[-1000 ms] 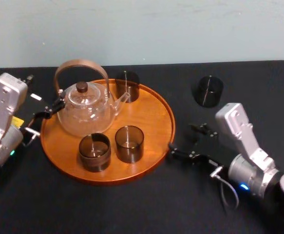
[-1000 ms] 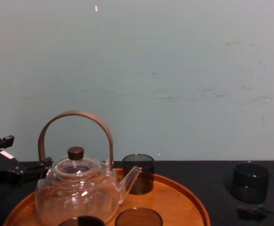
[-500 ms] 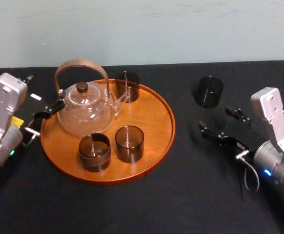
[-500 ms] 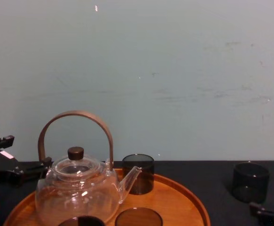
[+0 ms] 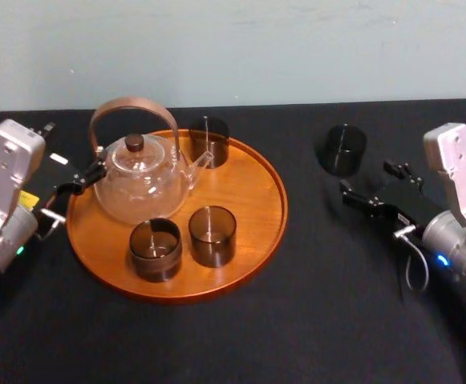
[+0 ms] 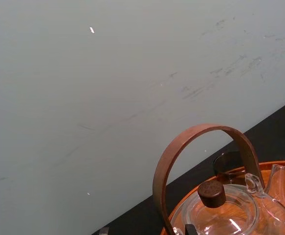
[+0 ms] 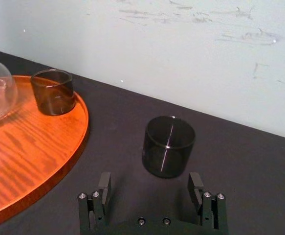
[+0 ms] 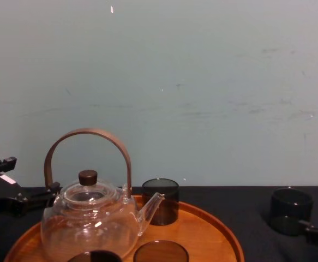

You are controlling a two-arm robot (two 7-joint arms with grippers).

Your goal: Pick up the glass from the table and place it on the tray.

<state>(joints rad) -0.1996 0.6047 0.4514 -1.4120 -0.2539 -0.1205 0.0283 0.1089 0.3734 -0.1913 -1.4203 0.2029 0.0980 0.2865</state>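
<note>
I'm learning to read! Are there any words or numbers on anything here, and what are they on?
No text here can be read.
Yellow sticker on the left arm: too blurred to read.
White patch on the same arm: too small to read.

The tray (image 5: 252, 200) holds a teapot (image 5: 141, 182) and three glasses (image 5: 212, 235), one perhaps touching the spout (image 5: 203, 162); the glass (image 5: 344, 150) stands rightward.

Right gripper (image 5: 368, 178), fingers apart, near the glass (image 5: 344, 150).
</note>
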